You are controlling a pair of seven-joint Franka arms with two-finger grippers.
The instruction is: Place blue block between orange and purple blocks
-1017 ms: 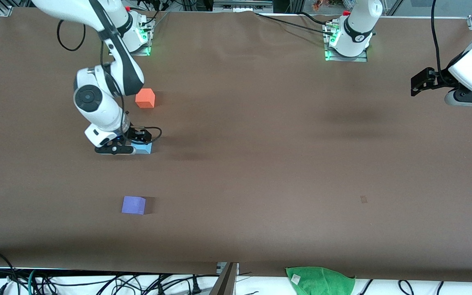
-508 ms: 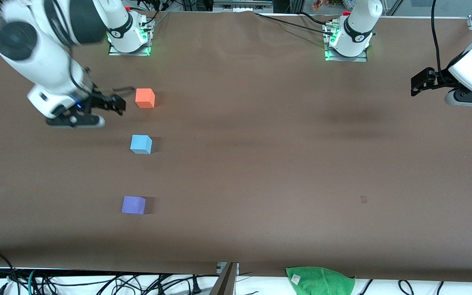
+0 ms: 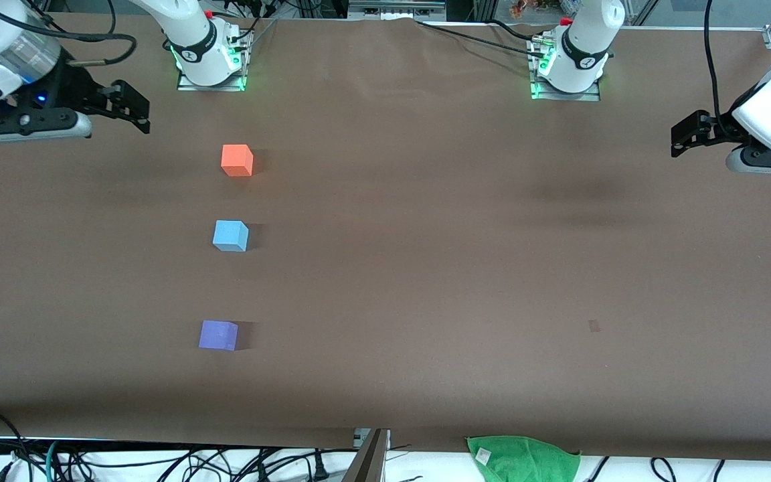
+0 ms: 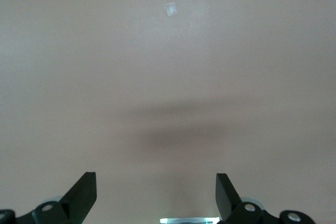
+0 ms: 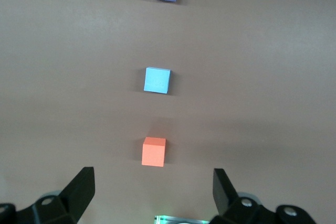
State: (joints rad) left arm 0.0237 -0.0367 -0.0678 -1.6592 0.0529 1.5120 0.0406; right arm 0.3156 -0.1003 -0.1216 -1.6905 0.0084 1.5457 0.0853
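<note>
the right gripper has let go of the blue block and pulled well away — a second ago it was down on the block, and now it hangs up over the right arm's end of the bench, its fingers spread wide and holding nothing. the block has stayed exactly where it was set down, sitting flat and square on the brown surface.

that leaves the three cubes in a loose line running toward the front camera: the orange block farthest from it, the blue block in the middle, the purple block nearest. none of them touch; the gap from blue to purple looks somewhat wider than the gap from blue to orange, and the purple one sits a touch more toward the right arm's end, so the line is not perfectly straight. the right wrist view shows the same order.

to my eye the job looks done — blue is plainly between the other two, and the arm's retreat reads as finishing up.

the left gripper waits over the left arm's end of the bench, fingers released, nothing but bare bench under it.
</note>
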